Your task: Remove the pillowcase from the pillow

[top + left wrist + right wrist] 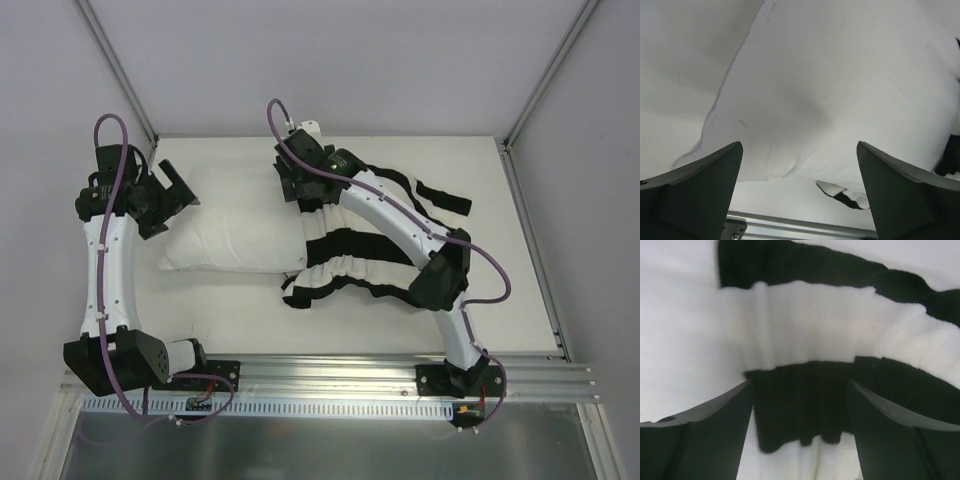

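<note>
On table [250,320] — one pillow [235,225], one pillowcase [350,265]

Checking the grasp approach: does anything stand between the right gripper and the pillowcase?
Nothing visible does. The right gripper hangs open right over the pillowcase, and striped cloth alone shows between its fingers. The bare part of the pillow lies off to the left.

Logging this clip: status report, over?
Left gripper open, empty, at bare end of pillow. Right gripper open above pillowcase. Pillowcase bunched on pillow's right half, not off. No obstruction visible.
</note>
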You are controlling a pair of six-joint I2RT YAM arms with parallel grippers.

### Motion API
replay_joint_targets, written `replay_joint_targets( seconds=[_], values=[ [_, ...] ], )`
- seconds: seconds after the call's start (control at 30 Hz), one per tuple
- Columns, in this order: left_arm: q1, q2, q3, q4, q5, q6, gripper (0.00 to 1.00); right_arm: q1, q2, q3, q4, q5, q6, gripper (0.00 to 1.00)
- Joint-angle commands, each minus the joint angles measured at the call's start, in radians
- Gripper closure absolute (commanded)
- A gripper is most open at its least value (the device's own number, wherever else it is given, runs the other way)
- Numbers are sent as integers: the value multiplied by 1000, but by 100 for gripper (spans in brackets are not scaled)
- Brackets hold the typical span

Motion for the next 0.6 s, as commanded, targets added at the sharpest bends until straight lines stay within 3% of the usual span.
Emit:
replay_joint_targets(
  seconds=[0.0, 0.1, 0.17, 0.2, 0.23, 0.3, 0.4, 0.57],
  values=[
    [4, -12, -78, 0, 72, 29, 1, -31, -16, -76, -31, -12, 54, 24],
    [-19, -50, -204, 38, 159, 20, 1, -35, -106, -234, 17, 21, 74, 41],
    [-69, -79, -284, 50, 196, 14, 1, -37, -205, -399, 57, 19, 77, 68],
    [-115, -112, -324, 51, 216, 1, 1, -38, -274, -514, 97, 12, 77, 88],
    [-116, -134, -342, 51, 227, -5, 1, -38, -275, -515, 116, 6, 77, 96],
    [-184, -194, -361, 47, 245, -28, 1, -35, -382, -689, 182, -32, 63, 99],
    [-195, -251, -321, 12, 232, -37, 1, -23, -532, -896, 268, -96, 32, 99],
    [-192, -204, -91, -31, 198, -43, 1, 20, -730, -1075, 314, -168, -14, 99]
  ],
)
